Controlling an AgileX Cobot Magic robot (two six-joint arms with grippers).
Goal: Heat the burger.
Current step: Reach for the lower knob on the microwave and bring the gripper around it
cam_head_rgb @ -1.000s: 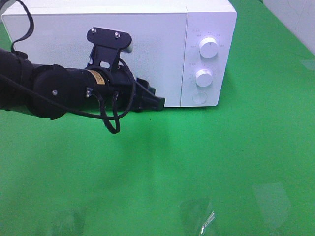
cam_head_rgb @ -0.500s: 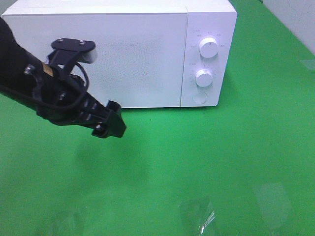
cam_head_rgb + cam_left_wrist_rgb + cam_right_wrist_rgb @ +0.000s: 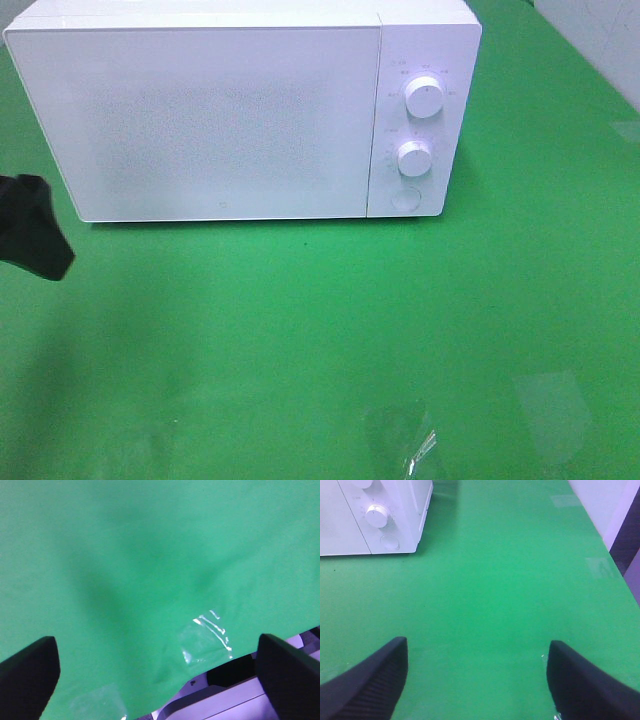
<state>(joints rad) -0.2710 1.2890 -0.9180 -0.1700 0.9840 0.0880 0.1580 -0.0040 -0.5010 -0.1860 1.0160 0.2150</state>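
Now both grippers gape, holding nothing: the left gripper [image 3: 157, 662] hangs over the cloth [image 3: 150, 555] near the table's front edge, while the right gripper [image 3: 477, 655] faces the microwave [image 3: 220, 120] and its knobs [image 3: 377, 516]. The burger shows nowhere. The door is shut, so it is likely inside. Next, probably, a knob needs turning with narrower jaws. Open cloth lies between.

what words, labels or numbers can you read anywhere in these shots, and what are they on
Nothing here is legible.
Grey print around the upper knob of the microwave: too small to read.
Grey print around the lower knob: too small to read.
Small mark low on the microwave's front: too small to read.
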